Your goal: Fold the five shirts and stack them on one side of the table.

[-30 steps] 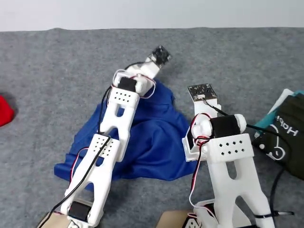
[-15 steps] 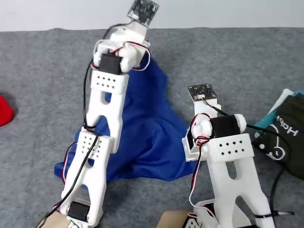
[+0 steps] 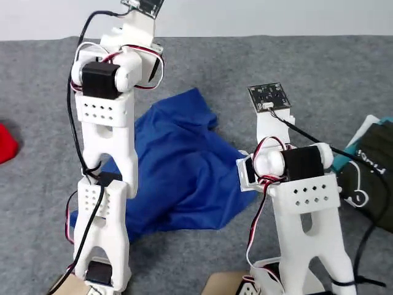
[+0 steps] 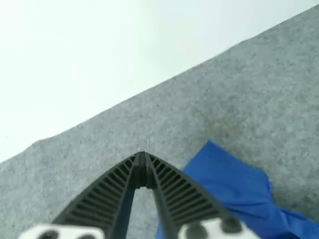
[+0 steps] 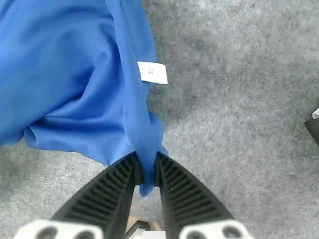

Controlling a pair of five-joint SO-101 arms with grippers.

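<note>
A blue shirt lies crumpled on the grey felt table between the two arms. My right gripper is shut on a bunched edge of the blue shirt, low over the felt near the shirt's right side. A white label shows on the fabric just ahead of it. My left gripper is shut with nothing in it, held high over the far side of the table. A corner of the blue shirt lies below and beside it.
A red cloth lies at the table's left edge. Dark and teal garments are piled at the right edge. A pale wall rises behind the table's far edge. Bare felt spreads across the back and left.
The left arm lifted a part of the blue shirt, let it go and rose higher toward the back left. The lifted fabric dropped flat. The right arm barely shifted.
</note>
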